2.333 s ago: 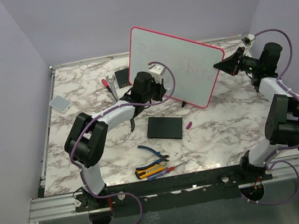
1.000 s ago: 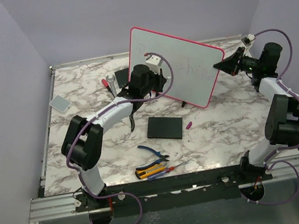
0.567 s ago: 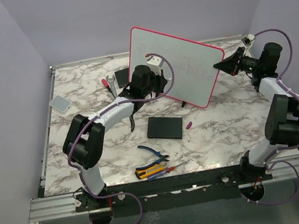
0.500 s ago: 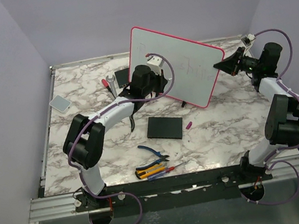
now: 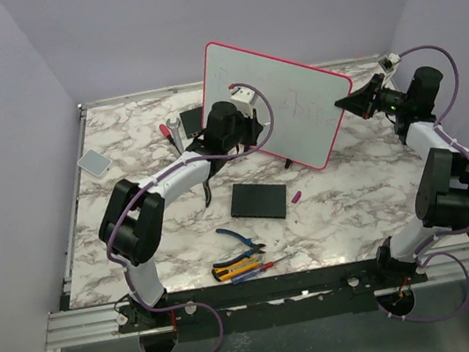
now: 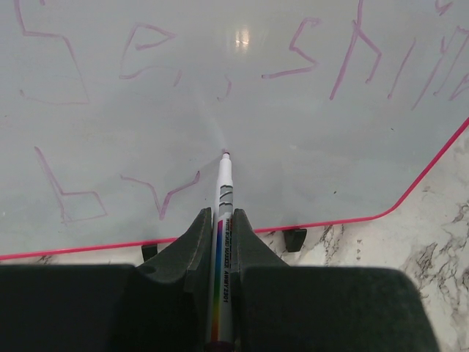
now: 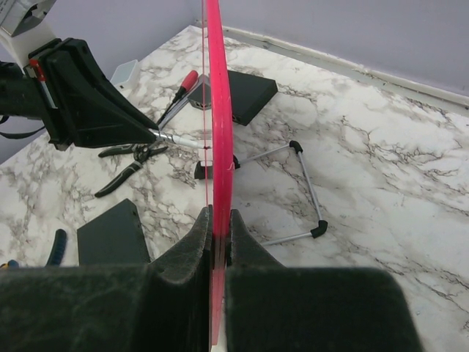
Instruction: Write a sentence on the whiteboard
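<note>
**Second row begun — sentence unfinished**

The whiteboard [image 5: 315,123] stood tilted on its wire stand [image 7: 308,192] toward the back of the marble table [image 5: 355,201]. The right gripper [image 7: 218,220] was clamped shut on its pink right edge. The left gripper [image 6: 220,224] was clenched on a marker [image 6: 223,183], its tip meeting the board just right of the last stroke. The sentence [image 6: 289,72] filled an upper row in faint pink, with only a few marks below — so, by my reading, most was written and the lower row remained.
</note>
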